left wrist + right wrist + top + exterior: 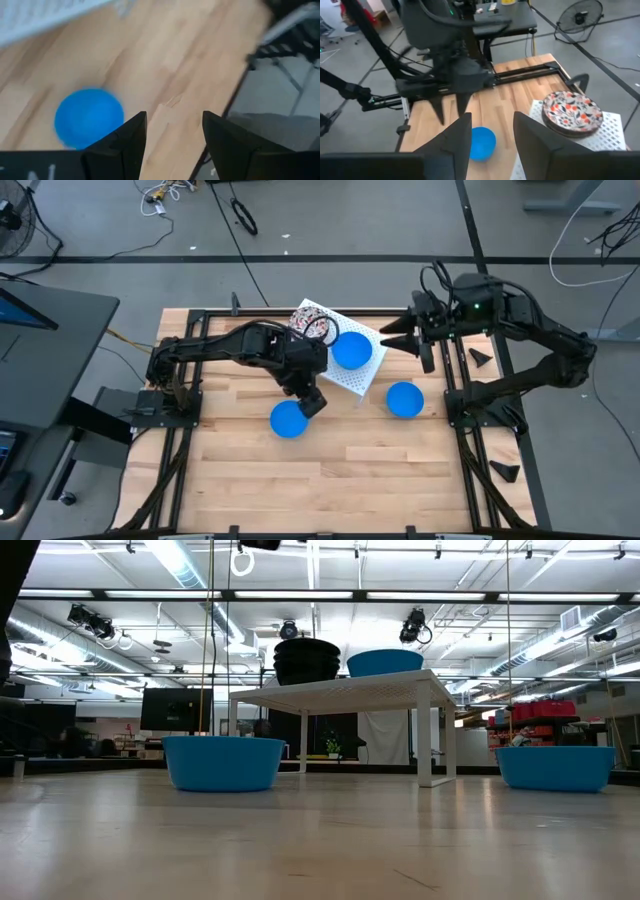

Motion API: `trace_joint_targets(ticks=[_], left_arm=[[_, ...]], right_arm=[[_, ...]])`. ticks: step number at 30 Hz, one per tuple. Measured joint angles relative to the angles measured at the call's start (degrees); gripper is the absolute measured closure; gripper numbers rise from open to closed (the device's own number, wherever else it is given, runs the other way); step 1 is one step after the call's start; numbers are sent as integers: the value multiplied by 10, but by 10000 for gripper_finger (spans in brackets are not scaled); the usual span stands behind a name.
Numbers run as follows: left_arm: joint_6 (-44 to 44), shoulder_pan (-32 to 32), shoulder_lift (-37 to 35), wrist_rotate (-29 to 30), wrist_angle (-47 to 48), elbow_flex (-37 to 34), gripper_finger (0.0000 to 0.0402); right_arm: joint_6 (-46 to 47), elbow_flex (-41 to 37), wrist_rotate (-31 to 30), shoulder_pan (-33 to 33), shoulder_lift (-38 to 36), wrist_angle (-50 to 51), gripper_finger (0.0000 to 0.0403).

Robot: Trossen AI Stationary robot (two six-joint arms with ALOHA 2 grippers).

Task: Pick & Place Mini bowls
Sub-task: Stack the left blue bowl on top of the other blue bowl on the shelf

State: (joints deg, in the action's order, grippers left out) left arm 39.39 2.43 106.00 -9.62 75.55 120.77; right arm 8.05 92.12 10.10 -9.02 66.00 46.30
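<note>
The white rack [345, 360] carried stacked speckled bowls [312, 324] and one blue bowl [351, 350]. Left claw [312, 402], fingers apart, hovered beside it; right claw [395, 337] likewise apart.

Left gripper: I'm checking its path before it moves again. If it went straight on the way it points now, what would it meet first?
Probably bare table. The left gripper, fingers open, points at wood just beside the blue bowl, which sits off its line, though depth is unclear.

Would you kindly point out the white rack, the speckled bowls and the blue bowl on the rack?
white rack [362, 377]: high view, bare perforated top.
speckled bowls [572, 112]: right wrist view, top bowl's inside.
blue bowl on the rack [351, 350]: high view, its inside.
</note>
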Motion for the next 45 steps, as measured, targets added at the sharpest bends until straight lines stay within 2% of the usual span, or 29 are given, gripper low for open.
trace_joint_targets(ticks=[5, 7, 13, 21, 28, 45], left_arm=[[53, 0, 0, 43, 136, -17, 204], [64, 0, 0, 53, 144, -46, 204], [97, 0, -6, 45, 108, -150, 204], [148, 0, -5, 105, 56, -272, 204], [205, 10, -5, 122, -17, -340, 204], [297, 40, -5, 109, -188, -519, 204]], right_arm=[[-3, 0, 0, 10, 0, -3, 257], [-8, 0, 0, 10, 0, -3, 257], [-11, 0, 0, 10, 0, -2, 257], [-10, 0, 0, 10, 0, 0, 257], [-1, 0, 0, 10, 0, 6, 257], [0, 0, 0, 10, 6, 13, 257]])
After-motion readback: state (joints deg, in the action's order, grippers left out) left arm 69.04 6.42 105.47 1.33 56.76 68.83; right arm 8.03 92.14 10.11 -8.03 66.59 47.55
